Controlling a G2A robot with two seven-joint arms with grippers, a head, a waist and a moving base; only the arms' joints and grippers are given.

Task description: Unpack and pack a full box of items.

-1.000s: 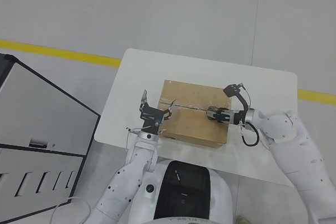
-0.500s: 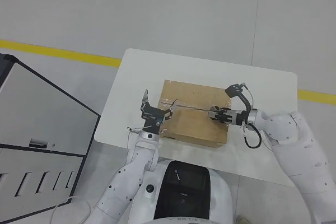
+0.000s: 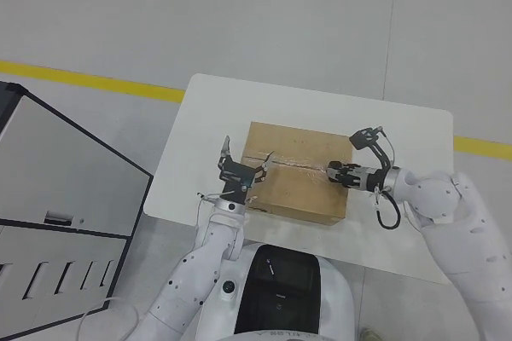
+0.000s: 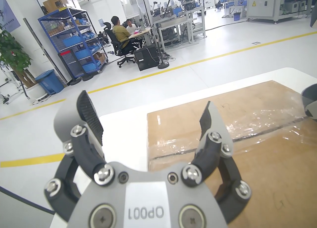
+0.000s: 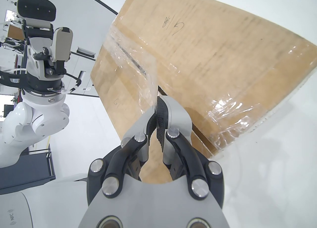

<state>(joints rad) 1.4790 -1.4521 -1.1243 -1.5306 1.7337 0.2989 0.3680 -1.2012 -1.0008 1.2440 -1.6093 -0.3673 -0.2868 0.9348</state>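
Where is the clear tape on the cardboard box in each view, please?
Top view: clear tape crosses the box top, ending at the right gripper.
Left wrist view: clear tape lies crinkled beyond the open left gripper.
Right wrist view: clear tape rises into the shut right gripper.
Shared landmark: the dark seam under it.

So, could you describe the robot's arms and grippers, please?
Glossy white rounded arms. The left gripper and right gripper have black linkages, silver screws, grey fingers with ribbed black pads. White label on the left base; black cable looping at the right wrist.
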